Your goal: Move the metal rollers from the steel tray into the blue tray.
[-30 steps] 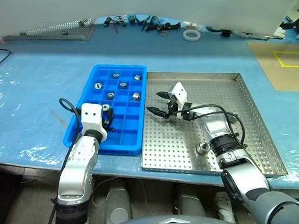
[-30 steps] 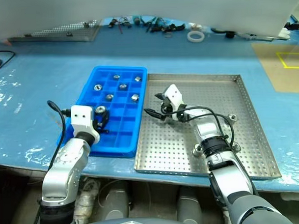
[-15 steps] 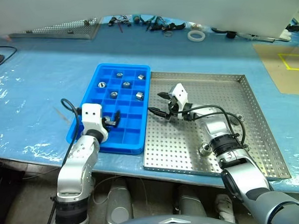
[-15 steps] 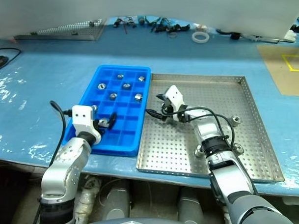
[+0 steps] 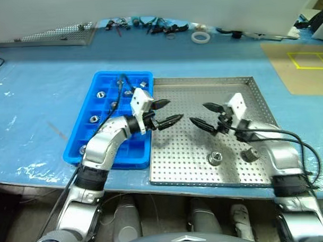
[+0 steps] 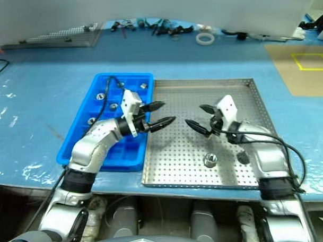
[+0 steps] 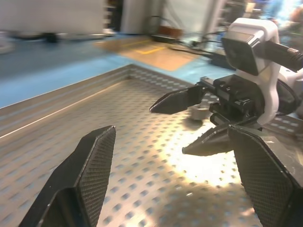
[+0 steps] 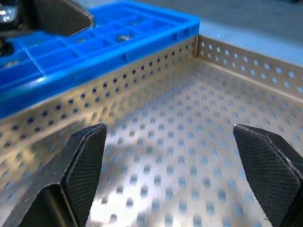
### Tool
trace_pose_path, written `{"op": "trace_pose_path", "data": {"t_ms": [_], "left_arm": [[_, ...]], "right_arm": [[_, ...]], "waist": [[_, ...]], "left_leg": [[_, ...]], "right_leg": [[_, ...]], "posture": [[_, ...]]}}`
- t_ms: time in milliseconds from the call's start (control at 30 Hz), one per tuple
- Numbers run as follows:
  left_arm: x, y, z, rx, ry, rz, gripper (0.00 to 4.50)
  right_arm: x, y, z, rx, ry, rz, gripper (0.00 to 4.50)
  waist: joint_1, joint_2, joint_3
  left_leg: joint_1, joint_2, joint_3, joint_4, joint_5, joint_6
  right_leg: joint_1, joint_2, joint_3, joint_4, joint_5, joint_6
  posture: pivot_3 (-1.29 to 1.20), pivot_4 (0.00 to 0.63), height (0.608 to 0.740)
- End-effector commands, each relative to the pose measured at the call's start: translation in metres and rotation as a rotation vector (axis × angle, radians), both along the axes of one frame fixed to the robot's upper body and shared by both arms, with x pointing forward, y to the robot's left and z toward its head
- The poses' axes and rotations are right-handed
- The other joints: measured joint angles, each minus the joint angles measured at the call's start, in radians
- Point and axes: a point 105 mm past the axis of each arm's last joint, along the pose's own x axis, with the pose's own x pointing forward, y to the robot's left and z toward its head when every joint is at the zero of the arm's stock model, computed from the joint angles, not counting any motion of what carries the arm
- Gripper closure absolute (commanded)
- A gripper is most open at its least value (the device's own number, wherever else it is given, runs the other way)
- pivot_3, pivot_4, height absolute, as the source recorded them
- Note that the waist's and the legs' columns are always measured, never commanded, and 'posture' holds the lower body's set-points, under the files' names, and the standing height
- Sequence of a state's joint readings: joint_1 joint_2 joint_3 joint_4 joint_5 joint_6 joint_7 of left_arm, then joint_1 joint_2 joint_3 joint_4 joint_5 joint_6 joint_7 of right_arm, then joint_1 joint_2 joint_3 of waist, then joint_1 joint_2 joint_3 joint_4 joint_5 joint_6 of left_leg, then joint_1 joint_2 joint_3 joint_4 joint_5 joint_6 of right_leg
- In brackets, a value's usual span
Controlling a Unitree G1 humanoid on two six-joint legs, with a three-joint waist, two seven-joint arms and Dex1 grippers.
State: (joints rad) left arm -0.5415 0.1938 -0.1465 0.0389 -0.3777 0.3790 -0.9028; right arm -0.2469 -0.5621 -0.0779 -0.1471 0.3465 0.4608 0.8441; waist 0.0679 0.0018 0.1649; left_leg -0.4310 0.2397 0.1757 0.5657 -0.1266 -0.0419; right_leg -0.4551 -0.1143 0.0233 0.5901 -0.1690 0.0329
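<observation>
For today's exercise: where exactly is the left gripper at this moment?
In the head views, the left gripper hangs open over the left part of the steel tray, just past the blue tray, pointing toward the open right gripper.

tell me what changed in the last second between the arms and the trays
The left gripper let go of a roller over the blue tray, opened, and swung right over the steel tray. The right gripper, open throughout, pulled back toward the right. Both are empty. Three metal rollers stayed on the steel tray floor.

My arms are silver with black joints and cables; white wrist blocks carry black, cross-hatched fingers [image 7: 90, 179].
</observation>
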Motion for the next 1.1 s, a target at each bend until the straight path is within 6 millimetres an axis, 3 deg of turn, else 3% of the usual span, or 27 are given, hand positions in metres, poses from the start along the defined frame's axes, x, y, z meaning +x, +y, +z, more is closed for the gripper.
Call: {"op": "trace_pose_path", "data": {"t_ms": [33, 300, 500, 600, 833, 1100], "left_arm": [[-0.004, -0.018, 0.006, -0.023, -0.048, -0.124, 0.51], [0.002, -0.038, 0.001, -0.009, -0.081, -0.179, 0.51], [0.002, -0.035, -0.001, -0.026, -0.065, -0.174, 0.51], [0.003, -0.032, -0.003, -0.019, -0.067, -0.165, 0.47], [0.005, -0.026, -0.007, 0.005, -0.074, -0.135, 0.47], [0.002, -0.027, -0.009, 0.007, -0.071, -0.136, 0.47]], "right_arm": [[-0.028, 0.0, 0.007, -0.057, 0.025, 0.048, 0.0], [-0.056, -0.005, -0.023, -0.163, 0.181, 0.042, 0.0], [-0.059, -0.008, -0.043, -0.207, 0.253, 0.031, 0.0], [-0.054, -0.006, -0.049, -0.226, 0.253, 0.028, 0.6], [-0.045, -0.003, -0.045, -0.217, 0.23, 0.037, 2.86], [-0.034, 0.0, -0.036, -0.19, 0.163, 0.016, 2.86]], "waist": [[-0.013, 0.0, 0.0], [-0.062, -0.001, 0.0], [-0.064, -0.001, 0.0], [-0.063, -0.001, 0.0], [-0.055, -0.001, 0.0], [-0.053, -0.001, 0.0]], "left_leg": [[0.002, 0.0, 0.001, -0.001, 0.0, 0.0], [0.009, 0.0, 0.003, -0.001, 0.0, 0.0], [0.007, 0.0, 0.003, -0.001, 0.0, 0.0], [0.007, 0.0, 0.003, -0.002, -0.001, 0.001], [0.007, 0.0, 0.003, -0.001, -0.001, 0.001], [0.006, 0.0, 0.003, -0.002, -0.001, 0.001]], "right_leg": [[0.0, 0.0, 0.002, 0.0, 0.0, 0.0], [0.002, 0.002, 0.006, -0.001, -0.005, 0.008], [0.002, 0.002, 0.006, -0.002, -0.005, 0.008], [0.002, 0.002, 0.005, -0.002, -0.005, 0.008], [0.002, 0.002, 0.006, -0.002, -0.004, 0.007], [0.002, 0.002, 0.005, -0.002, -0.001, 0.002]], "posture": [[-0.27, 0.15, 0.74], [-0.33, 0.15, 0.74], [-0.32, 0.15, 0.74], [-0.3, 0.15, 0.74], [-0.28, 0.15, 0.74], [-0.27, 0.15, 0.74]]}}
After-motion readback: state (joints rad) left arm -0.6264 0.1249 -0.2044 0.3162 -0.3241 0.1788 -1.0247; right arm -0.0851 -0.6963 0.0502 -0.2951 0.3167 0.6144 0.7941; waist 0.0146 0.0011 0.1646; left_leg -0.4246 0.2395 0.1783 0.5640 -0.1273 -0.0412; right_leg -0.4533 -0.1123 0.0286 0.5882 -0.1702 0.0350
